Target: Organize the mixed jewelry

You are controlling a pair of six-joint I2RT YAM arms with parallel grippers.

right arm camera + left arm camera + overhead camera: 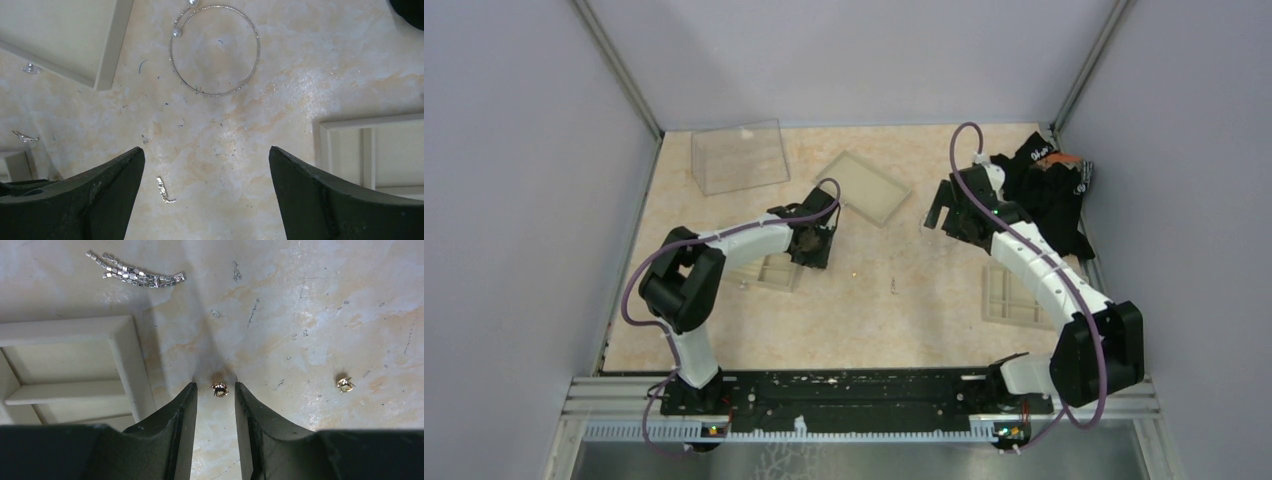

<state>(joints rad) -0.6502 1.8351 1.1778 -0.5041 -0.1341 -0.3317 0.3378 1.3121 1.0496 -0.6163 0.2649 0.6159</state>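
Scuffed beige tabletop point(864, 320) w/ 3 grey walls point(854, 60)

Your beige marbled tabletop point(300, 315) looks smooth with a faint sheen, scuffed by dark scratches, and the beige compartmented plastic tray point(125, 355) on it is matt. The silver chain of small square links point(135, 275) and the small round gold-coloured stud point(219, 389) are polished, glinting metal, while the thin silvery wire loop point(215, 94) has a finely grained, sparkling surface and two smooth shiny beads. The black cloth heap point(1049, 190) looks soft and dull.
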